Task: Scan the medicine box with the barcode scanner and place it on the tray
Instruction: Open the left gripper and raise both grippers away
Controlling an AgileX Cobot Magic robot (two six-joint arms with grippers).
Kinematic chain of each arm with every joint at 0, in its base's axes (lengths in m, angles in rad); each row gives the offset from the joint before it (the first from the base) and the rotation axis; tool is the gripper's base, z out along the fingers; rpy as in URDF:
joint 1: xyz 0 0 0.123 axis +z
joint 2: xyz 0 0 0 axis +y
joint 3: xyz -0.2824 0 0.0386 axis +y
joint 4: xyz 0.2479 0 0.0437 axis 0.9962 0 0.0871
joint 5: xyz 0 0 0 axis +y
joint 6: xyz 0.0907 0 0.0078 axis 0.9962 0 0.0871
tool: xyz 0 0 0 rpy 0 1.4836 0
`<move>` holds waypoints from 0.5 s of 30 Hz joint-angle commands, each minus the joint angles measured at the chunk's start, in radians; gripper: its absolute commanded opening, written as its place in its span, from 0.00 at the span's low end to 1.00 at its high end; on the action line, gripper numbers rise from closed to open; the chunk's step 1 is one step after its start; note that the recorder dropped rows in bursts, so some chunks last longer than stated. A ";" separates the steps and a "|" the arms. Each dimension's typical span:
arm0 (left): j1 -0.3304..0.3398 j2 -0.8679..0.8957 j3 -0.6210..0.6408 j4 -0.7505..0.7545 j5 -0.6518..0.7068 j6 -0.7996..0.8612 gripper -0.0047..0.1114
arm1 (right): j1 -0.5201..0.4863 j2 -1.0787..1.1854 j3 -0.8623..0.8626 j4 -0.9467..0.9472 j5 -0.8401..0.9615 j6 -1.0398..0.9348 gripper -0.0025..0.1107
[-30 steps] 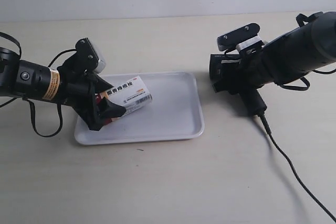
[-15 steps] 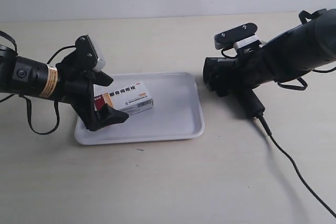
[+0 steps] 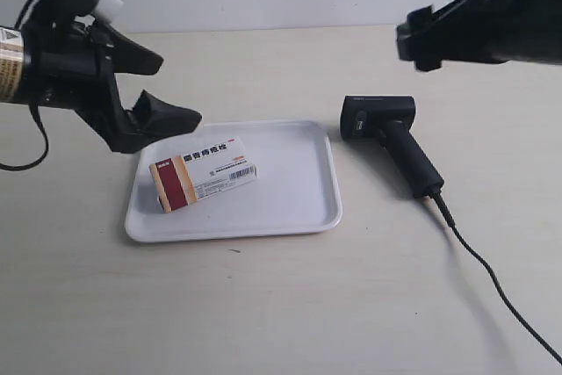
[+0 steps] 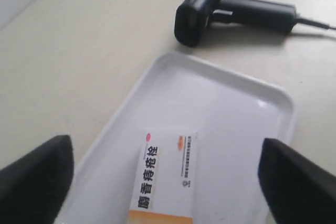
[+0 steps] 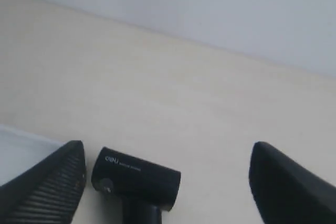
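The medicine box [image 3: 202, 173] [image 4: 165, 177] lies flat in the left half of the white tray [image 3: 294, 177] [image 4: 231, 114], red-orange band toward the tray's left end. My left gripper [image 3: 176, 90] [image 4: 165, 148] hangs open above that end, touching nothing. On the table just right of the tray lies the black barcode scanner [image 3: 391, 133] [image 4: 210, 6] [image 5: 136, 179], on its side with its head toward the tray. The right gripper [image 3: 414, 46] [image 5: 167, 150] is open and raised above and behind the scanner, holding nothing.
The scanner's thin black cable [image 3: 492, 278] trails across the table toward the front right corner. Beige tabletop surrounds the tray, and a pale wall stands behind it.
Both grippers have opened and risen. The box, held over the tray before, now lies flat in it. The scanner, gripped by the right arm before, now lies on the table.
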State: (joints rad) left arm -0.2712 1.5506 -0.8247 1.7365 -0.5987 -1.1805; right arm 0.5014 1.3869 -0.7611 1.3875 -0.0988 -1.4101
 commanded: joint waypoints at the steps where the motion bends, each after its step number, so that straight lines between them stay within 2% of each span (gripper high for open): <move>1: 0.005 -0.133 0.054 0.008 -0.026 -0.116 0.46 | 0.000 -0.271 0.087 0.000 0.034 -0.003 0.51; 4: 0.005 -0.211 0.112 0.008 -0.026 -0.174 0.06 | 0.000 -0.435 0.158 0.000 0.053 0.017 0.28; 8: 0.005 -0.339 0.215 -0.038 0.003 -0.207 0.07 | 0.000 -0.615 0.253 0.000 0.089 0.073 0.04; 15: 0.005 -0.663 0.464 -0.206 0.206 -0.202 0.06 | 0.000 -0.775 0.335 0.000 0.115 0.103 0.02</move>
State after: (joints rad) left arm -0.2712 1.0126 -0.4544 1.6077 -0.4927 -1.3731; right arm 0.5014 0.6545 -0.4360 1.3899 0.0057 -1.3183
